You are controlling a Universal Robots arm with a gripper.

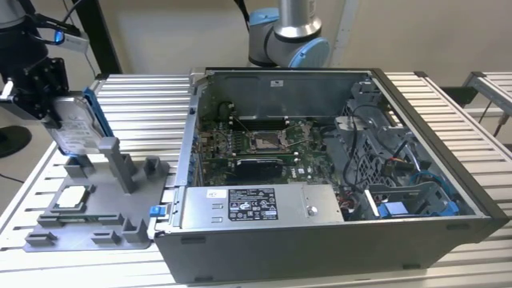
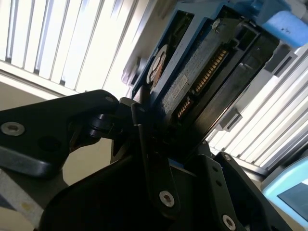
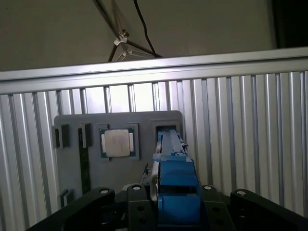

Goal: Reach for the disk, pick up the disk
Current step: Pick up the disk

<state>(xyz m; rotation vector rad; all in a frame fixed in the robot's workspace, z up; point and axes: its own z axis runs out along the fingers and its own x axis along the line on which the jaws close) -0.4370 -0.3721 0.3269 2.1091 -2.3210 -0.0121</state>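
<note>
Centrally, on the slatted table (image 1: pixel 448 114), lies an open computer case (image 1: pixel 320 240). Just beside it, toward the exterior view's left, sits a grey tray (image 1: pixel 88 225). Over the tray's back end the disk (image 1: pixel 76 126) stands on edge, its lower edge at a slot; whether it is clear of the slot I cannot tell. The gripper (image 1: pixel 50 108) is clamped on the disk. A square chip (image 1: pixel 74 197) lies in the tray.
</note>
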